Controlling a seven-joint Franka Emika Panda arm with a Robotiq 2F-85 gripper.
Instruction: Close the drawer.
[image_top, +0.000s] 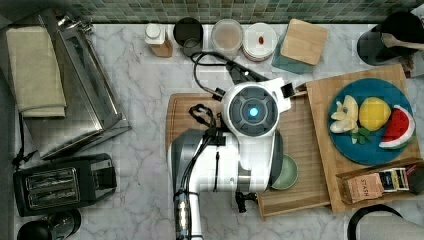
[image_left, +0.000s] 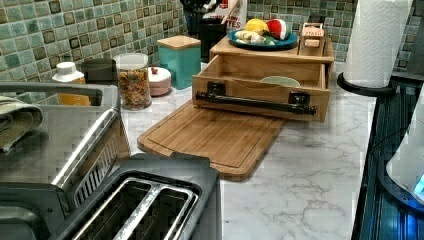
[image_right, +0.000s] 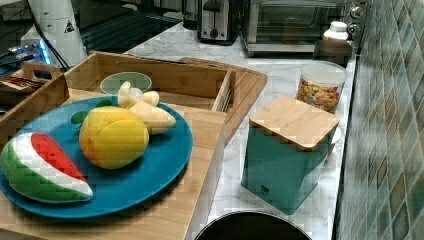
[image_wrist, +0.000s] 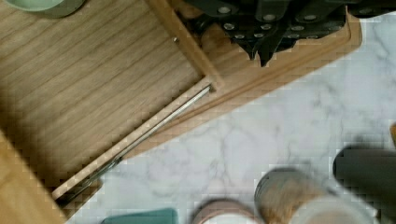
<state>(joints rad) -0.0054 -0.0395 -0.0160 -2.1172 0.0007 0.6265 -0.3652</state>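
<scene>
Light matt wood drawer (image_left: 260, 92), black bar handle (image_left: 255, 103), glossy marble counter (image_left: 310, 170).

Even indoor light, blocky, softly blurred.

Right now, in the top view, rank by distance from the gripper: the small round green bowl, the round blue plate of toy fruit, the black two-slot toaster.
The gripper hangs under the arm's white wrist.
1. Green bowl, inside the drawer.
2. Blue plate, top view's right.
3. Black toaster, top view's lower left.
</scene>
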